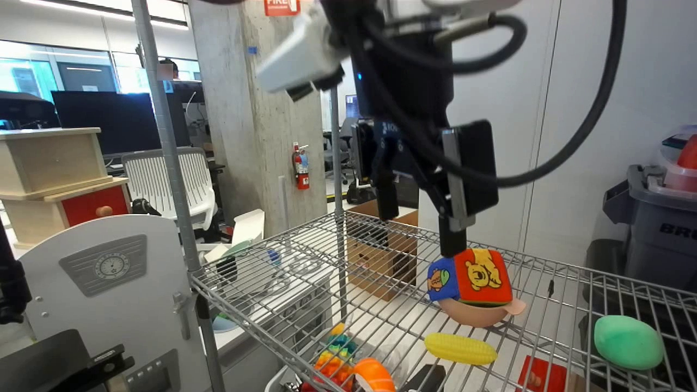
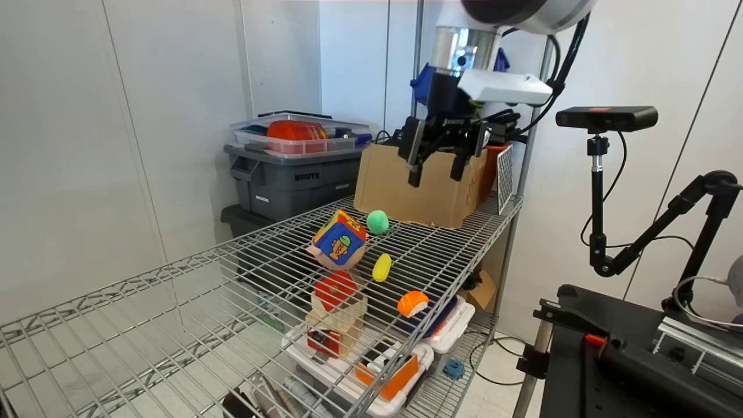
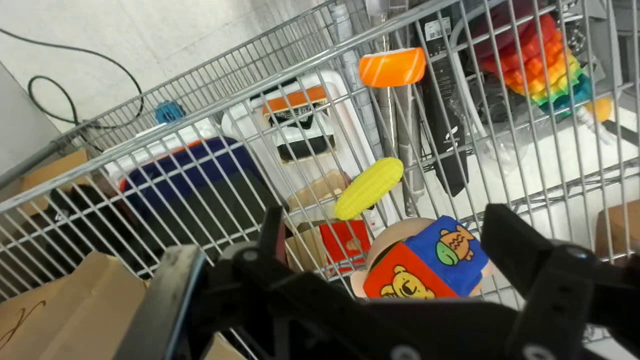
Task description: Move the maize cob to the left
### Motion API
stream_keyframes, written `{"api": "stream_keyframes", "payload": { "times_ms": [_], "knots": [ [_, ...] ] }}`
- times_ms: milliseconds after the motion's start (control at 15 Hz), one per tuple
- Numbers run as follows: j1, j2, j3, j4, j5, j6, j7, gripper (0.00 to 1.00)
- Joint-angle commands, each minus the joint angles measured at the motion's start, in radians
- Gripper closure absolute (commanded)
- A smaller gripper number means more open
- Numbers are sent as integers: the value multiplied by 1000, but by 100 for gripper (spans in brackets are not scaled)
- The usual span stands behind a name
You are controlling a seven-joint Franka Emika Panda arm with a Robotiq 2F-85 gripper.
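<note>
While fingers [image 1: 453, 238] gape above, the maize cob [image 3: 370, 188] rests.

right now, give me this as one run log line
task: move maize cob left | gripper: open, empty, above wire shelf | maize cob: on wire shelf, ungrasped | picture cube: in bowl

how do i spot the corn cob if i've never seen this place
Start at the wire shelf and find the bowl holding a picture cube. The maize cob lies just on the bowl's nearer side in an exterior view. It is long and yellow with kernel texture, unlike the rounded green toy and the orange toy.
</note>
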Motion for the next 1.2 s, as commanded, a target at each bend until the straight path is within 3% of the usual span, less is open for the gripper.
{"api": "stream_keyframes", "payload": {
  "times_ms": [0,267,733,933,1133],
  "knots": [
    [14,193,-10,187,64,-41,120,0],
    [18,352,-36,345,96,-77,209,0],
    [9,600,-41,666,122,-417,294,0],
    [13,660,-45,737,127,-525,319,0],
    [14,686,-52,768,126,-563,344,0]
  ]
}}
